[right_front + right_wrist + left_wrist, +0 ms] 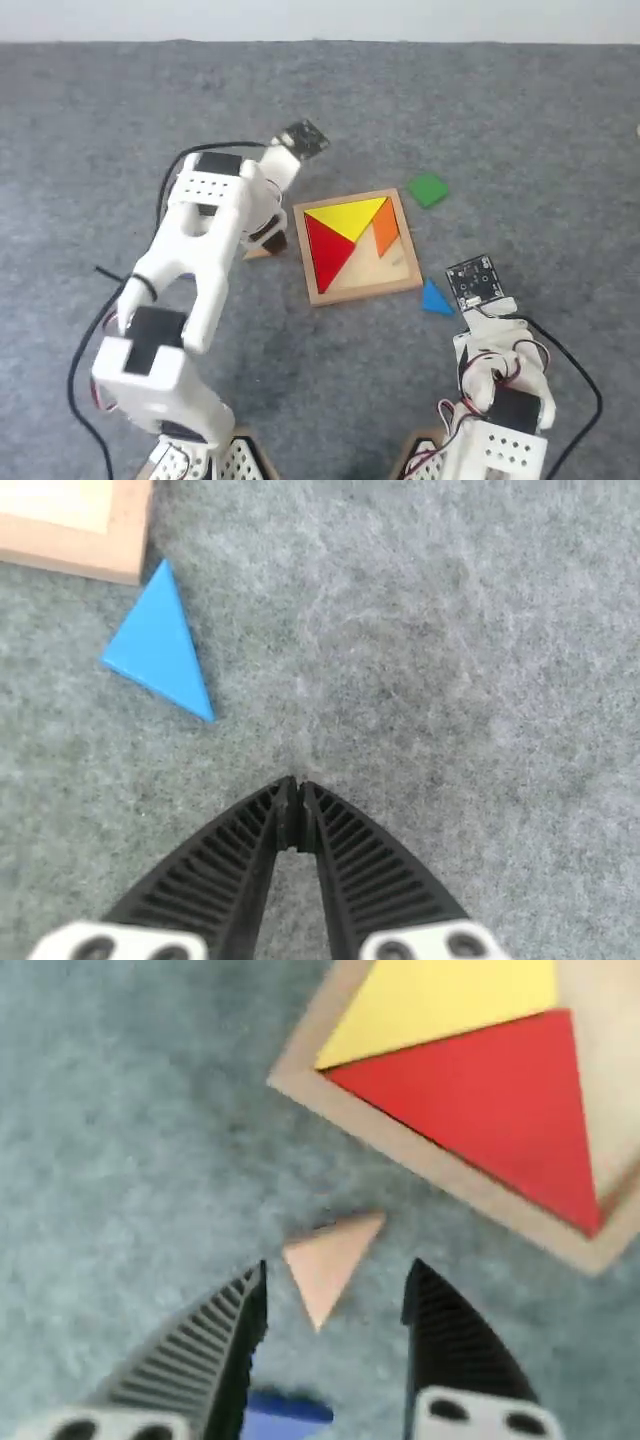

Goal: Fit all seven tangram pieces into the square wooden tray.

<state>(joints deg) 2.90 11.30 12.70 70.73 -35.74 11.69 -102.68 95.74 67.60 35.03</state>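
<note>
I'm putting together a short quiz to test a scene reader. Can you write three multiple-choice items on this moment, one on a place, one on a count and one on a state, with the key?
1. Where does the blue triangle lie?
A) on the grey mat, just off a corner of the wooden tray
B) inside the tray
C) held in a pincer

2. How many coloured pieces lie in the tray?
A) one
B) five
C) three

3. What state is the right pincer in?
A) wide open
B) shut and empty
C) shut on a piece

Key:
1 A: the right wrist view shows it flat on the mat beside the tray's corner.
2 C: a yellow triangle, a red triangle and an orange piece.
3 B: its fingers meet with nothing between them.
</note>
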